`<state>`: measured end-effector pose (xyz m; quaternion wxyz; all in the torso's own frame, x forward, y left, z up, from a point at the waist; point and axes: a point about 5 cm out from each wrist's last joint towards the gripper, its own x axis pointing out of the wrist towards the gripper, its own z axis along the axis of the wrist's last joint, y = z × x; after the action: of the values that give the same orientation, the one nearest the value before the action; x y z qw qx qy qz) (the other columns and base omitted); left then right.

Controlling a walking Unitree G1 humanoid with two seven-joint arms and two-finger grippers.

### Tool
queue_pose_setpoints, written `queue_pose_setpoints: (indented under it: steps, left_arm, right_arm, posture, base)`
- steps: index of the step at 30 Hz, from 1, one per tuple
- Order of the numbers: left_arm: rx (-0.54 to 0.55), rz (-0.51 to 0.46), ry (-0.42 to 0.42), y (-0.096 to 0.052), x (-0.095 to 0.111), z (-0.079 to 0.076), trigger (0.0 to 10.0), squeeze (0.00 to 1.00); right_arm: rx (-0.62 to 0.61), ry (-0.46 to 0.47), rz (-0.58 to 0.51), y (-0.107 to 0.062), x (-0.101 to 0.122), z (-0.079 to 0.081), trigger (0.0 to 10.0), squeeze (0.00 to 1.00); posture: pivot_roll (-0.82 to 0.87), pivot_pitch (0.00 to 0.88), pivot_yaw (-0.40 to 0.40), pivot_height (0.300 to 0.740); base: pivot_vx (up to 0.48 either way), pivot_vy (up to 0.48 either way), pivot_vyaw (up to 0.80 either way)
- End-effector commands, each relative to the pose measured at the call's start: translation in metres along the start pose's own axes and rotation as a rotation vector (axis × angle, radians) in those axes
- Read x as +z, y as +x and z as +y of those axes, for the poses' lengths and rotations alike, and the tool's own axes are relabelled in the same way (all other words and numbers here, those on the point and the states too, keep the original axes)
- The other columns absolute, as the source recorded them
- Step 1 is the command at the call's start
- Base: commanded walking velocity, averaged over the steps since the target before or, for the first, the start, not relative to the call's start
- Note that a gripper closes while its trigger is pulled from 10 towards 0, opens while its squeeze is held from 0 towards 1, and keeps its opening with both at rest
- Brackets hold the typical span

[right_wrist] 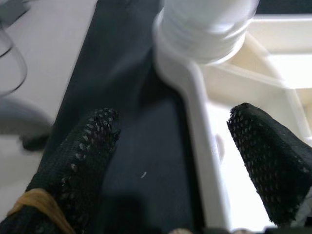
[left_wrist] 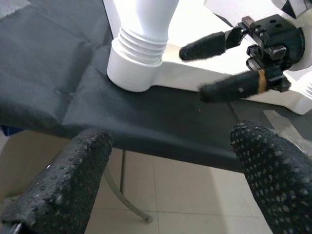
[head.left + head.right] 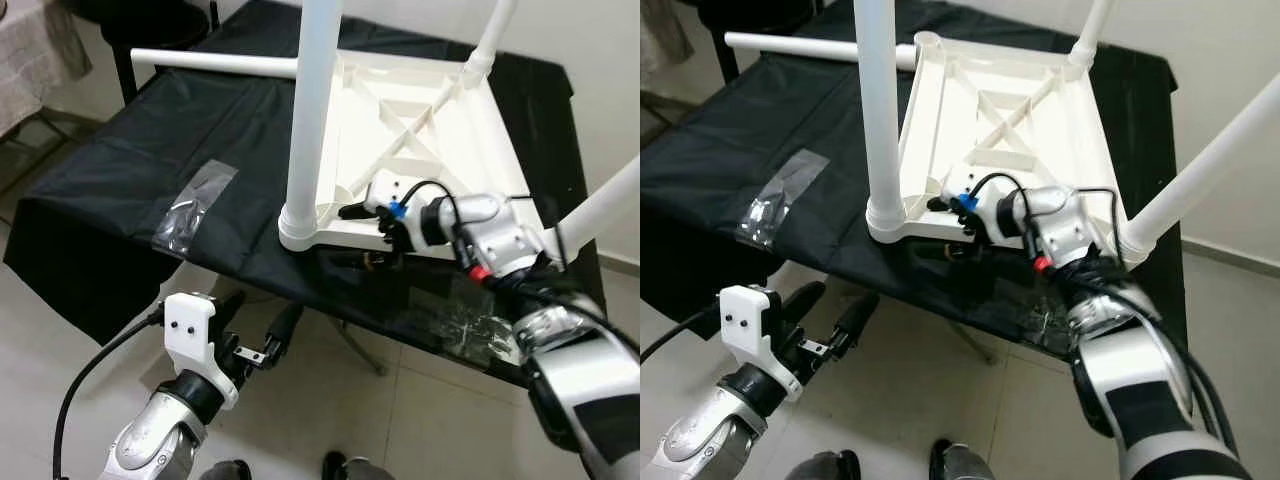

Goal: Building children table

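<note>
A white children's table top (image 3: 420, 130) lies upside down on a black-covered table (image 3: 150, 160). One white leg (image 3: 310, 110) stands in its near left corner socket (image 2: 136, 58). Two more legs stand at the far right (image 3: 492, 40) and the near right (image 3: 600, 210). A fourth leg (image 3: 210, 62) lies loose on the cloth at the far left. My right gripper (image 3: 352, 235) is open at the top's near rim (image 1: 204, 161), with one finger inside it and one outside. My left gripper (image 3: 258, 315) hangs open below the table's front edge, holding nothing.
A strip of clear tape lies on the cloth at the left. More clear tape (image 3: 465, 320) lies near the front right edge. Tiled floor (image 3: 330, 400) is below, with two dark shoe tips (image 3: 340, 465) at the bottom.
</note>
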<state>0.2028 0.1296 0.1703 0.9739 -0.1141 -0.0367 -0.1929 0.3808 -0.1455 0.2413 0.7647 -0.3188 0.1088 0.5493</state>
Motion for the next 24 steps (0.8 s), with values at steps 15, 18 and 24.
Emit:
queue_pose_setpoints:
  steps: [15,18,24]
  left_arm:
    - [-0.010,0.032,-0.002,-0.006,0.001,-0.010,10.0,0.00]
    - [-0.010,0.031,-0.002,-0.006,0.001,-0.010,10.0,0.00]
    - [-0.015,0.035,-0.006,-0.005,0.000,-0.011,10.0,0.00]
  right_arm:
    - [-0.009,0.040,0.257,-0.006,-0.027,-0.007,0.0,0.00]
    - [0.004,0.018,0.237,-0.005,-0.023,-0.008,0.0,0.00]
    - [0.055,-0.053,0.247,-0.012,-0.019,-0.009,0.0,0.00]
  posture:
    - [0.01,0.347,-0.110,0.740]
    - [0.01,0.342,-0.108,0.740]
    - [0.00,0.335,-0.108,0.740]
  base:
    - [0.000,0.000,0.00]
    - [0.000,0.000,0.00]
    - [0.000,0.000,0.00]
